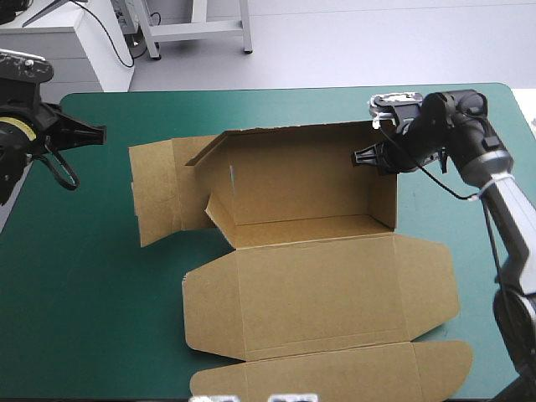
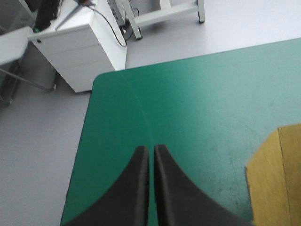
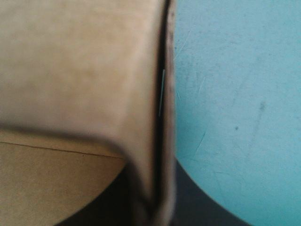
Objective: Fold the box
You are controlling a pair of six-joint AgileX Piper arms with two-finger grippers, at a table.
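The brown box (image 1: 310, 180) lies in the middle of the teal-green table (image 1: 84, 293). Its back wall and right wall stand up, its left flaps (image 1: 155, 193) stick out above the table, and its lid panel (image 1: 318, 293) is spread flat toward the near edge. My right gripper (image 1: 368, 157) is at the box's right wall near the far corner, shut on the doubled board (image 3: 70, 70), with one black finger (image 3: 202, 207) outside the wall. My left gripper (image 1: 99, 131) hovers shut near the table's far left corner, holding nothing. In the left wrist view it (image 2: 151, 149) points at bare cover, with a box flap corner (image 2: 277, 174) beside it.
The lid's rounded flaps (image 1: 435, 368) reach close to the table's near edge. Open teal-green cover lies left of the box and along the far edge. A white cabinet (image 2: 80, 52) stands on the floor beyond the far left corner.
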